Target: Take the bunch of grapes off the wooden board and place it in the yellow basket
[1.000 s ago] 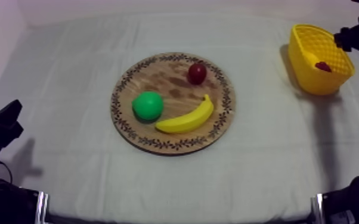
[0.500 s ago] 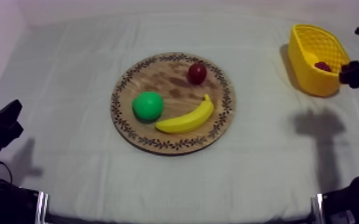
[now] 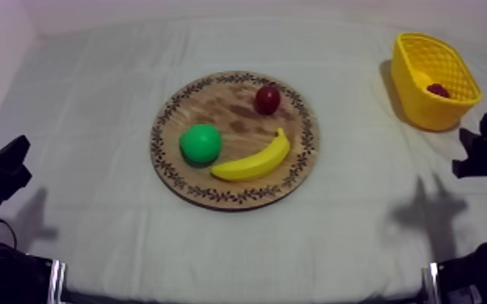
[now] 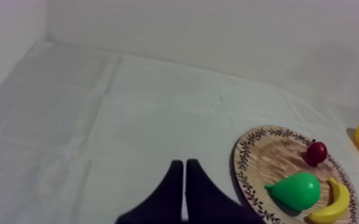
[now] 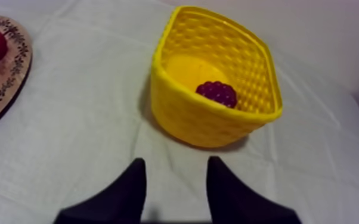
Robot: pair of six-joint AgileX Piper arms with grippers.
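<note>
Grapes first: the bunch of grapes (image 5: 216, 93) lies inside the yellow basket (image 5: 200, 122), down near its bottom, dark red against the yellow weave. The basket stands on the worktop (image 3: 93, 97) at its far right, well apart from the round wooden board (image 3: 214, 192) in the middle.

On the board sit a green pear (image 3: 201, 144), a banana (image 3: 255, 162) just beside it toward the near rim, and a small red fruit (image 3: 268, 99) toward the far rim, apart from both.

The right gripper (image 5: 176, 164) has its two black fingers spread apart with nothing between them. It is over bare cloth on the near side of the basket and touches neither the basket nor the grapes.

The left gripper (image 4: 185, 190) has its fingers pressed together in a narrow wedge, holding nothing, low at the left of the worktop, over bare cloth beside the board.
</note>
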